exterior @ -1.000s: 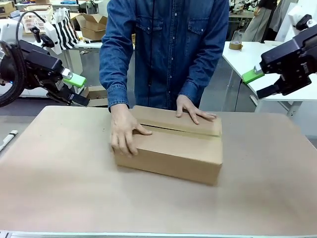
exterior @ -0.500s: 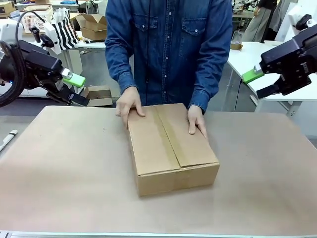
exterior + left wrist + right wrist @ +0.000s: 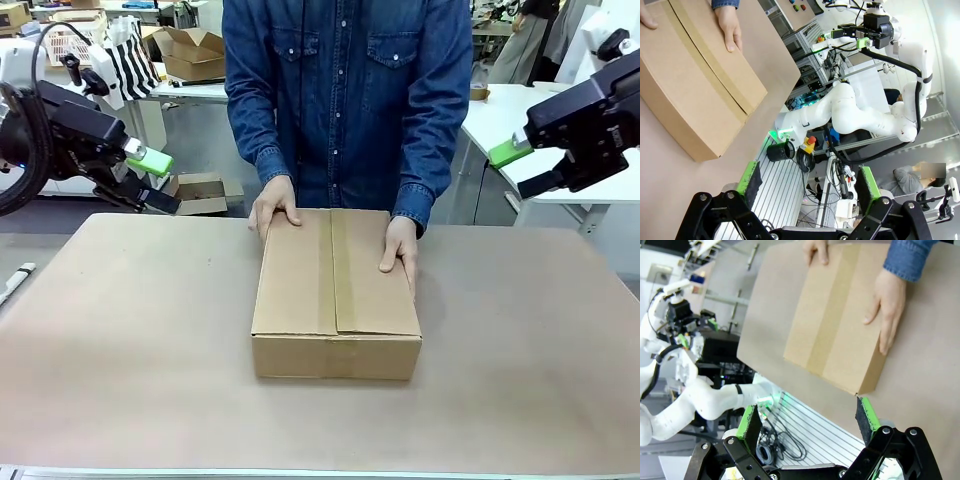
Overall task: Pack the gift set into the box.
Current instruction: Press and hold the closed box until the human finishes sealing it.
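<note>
The box [image 3: 335, 290] lies shut in the middle of the table [image 3: 120, 340], flaps closed, a tape strip running along its top seam toward me. A person's two hands [image 3: 274, 208] rest on its far corners. The gift set is hidden. My left gripper [image 3: 155, 182] hangs open in the air at the far left, well clear of the box. My right gripper [image 3: 522, 168] hangs open high at the far right. The left wrist view has its open gripper [image 3: 809, 182] with the box [image 3: 695, 85] at the upper left. The right wrist view looks down past its open gripper [image 3: 807, 419] at the box [image 3: 835, 325].
A white pen-like item [image 3: 15, 280] lies at the table's left edge. A smaller open cardboard box [image 3: 190, 50] sits on a background table, another small carton [image 3: 200, 190] on the floor behind. A white table [image 3: 500, 110] stands at the right.
The person has turned the box about a quarter turn, so its short end now faces me, and shifted both hands to its far corners. Both arms have stayed still.
</note>
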Available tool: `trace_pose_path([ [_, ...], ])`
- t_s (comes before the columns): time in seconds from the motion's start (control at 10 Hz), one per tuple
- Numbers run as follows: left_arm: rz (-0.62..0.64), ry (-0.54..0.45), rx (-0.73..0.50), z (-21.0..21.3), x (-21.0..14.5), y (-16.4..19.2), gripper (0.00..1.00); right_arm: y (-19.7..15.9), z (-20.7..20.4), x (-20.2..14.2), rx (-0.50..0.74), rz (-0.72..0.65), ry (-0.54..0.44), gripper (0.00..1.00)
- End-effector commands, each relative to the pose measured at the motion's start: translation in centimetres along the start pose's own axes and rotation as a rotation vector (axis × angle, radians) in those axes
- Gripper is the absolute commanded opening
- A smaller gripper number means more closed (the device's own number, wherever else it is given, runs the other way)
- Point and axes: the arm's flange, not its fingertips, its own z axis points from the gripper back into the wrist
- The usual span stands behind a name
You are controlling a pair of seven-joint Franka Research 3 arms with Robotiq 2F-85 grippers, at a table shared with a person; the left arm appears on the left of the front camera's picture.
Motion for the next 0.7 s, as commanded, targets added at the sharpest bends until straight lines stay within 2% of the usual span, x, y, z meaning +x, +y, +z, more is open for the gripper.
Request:
trace_pose_path([
  [0.0, 0.008, -0.021, -0.015, -0.24, 0.1, -0.25, 1.0, -0.26, -0.07, 0.1, 0.028, 0.022, -0.003, 1.0],
  [0.6, 0.008, -0.021, -0.015, -0.24, 0.1, -0.25, 1.0, -0.26, -0.07, 0.1, 0.028, 0.022, -0.003, 1.0],
])
